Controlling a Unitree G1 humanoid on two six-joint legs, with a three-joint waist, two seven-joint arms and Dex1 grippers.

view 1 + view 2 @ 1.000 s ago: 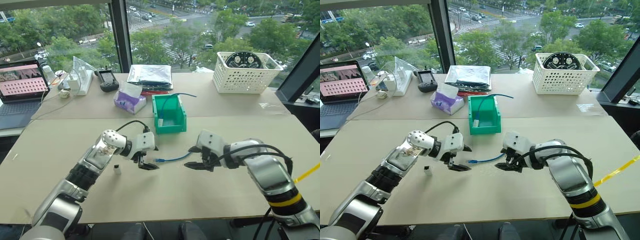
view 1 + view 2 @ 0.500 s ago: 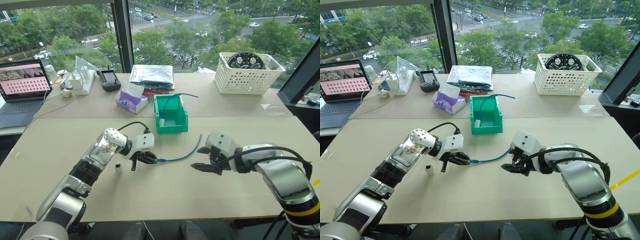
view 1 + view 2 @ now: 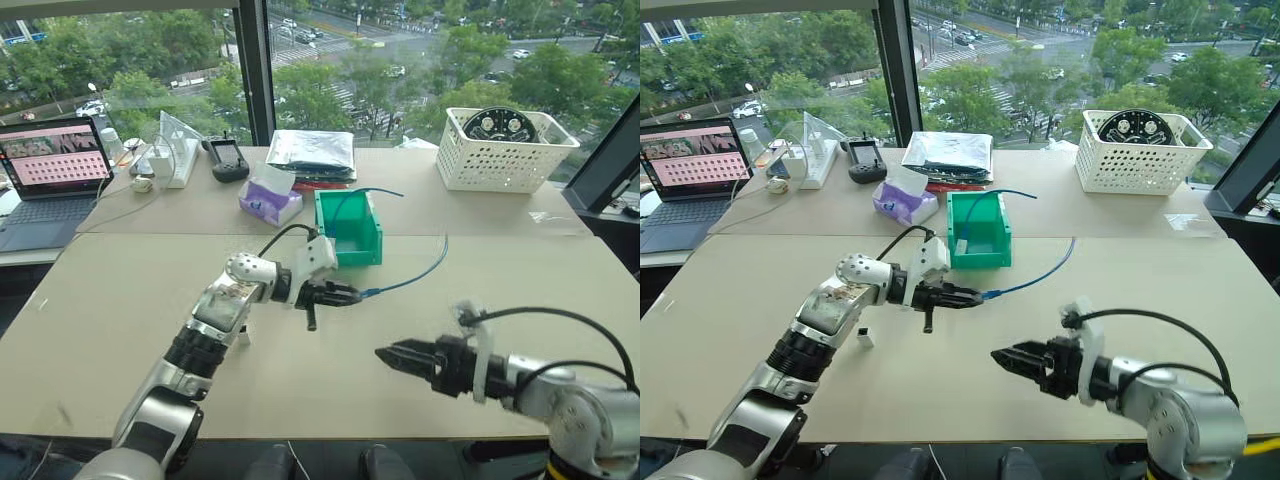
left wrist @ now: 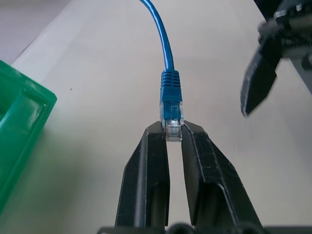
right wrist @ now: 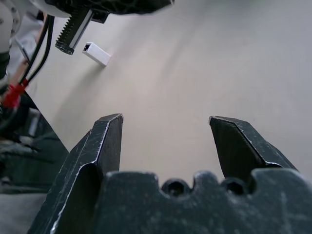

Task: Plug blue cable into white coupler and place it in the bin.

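The blue cable (image 3: 412,277) hangs above the table just in front of the green bin (image 3: 372,219). My left gripper (image 4: 174,131) is shut on its clear plug (image 4: 172,118), and the rest of the cable trails up and to the right. The white coupler (image 3: 865,337) lies on the table beside my left forearm, and it is also in the right wrist view (image 5: 96,53). My right gripper (image 3: 385,352) hovers low over the table in front of the cable. It is open with nothing between its fingers (image 5: 109,139).
A second thin cable (image 3: 362,191) arcs out of the bin. A purple tissue pack (image 3: 268,203), a silver bag (image 3: 310,152) and a handheld controller (image 3: 228,158) lie behind it. A white lattice basket (image 3: 505,150) stands at the back right and a laptop (image 3: 55,160) at the far left.
My left gripper has shut on the cable's plug and carried it up and to the right. My right gripper has come off the cable, drawn back toward me and rolled over.
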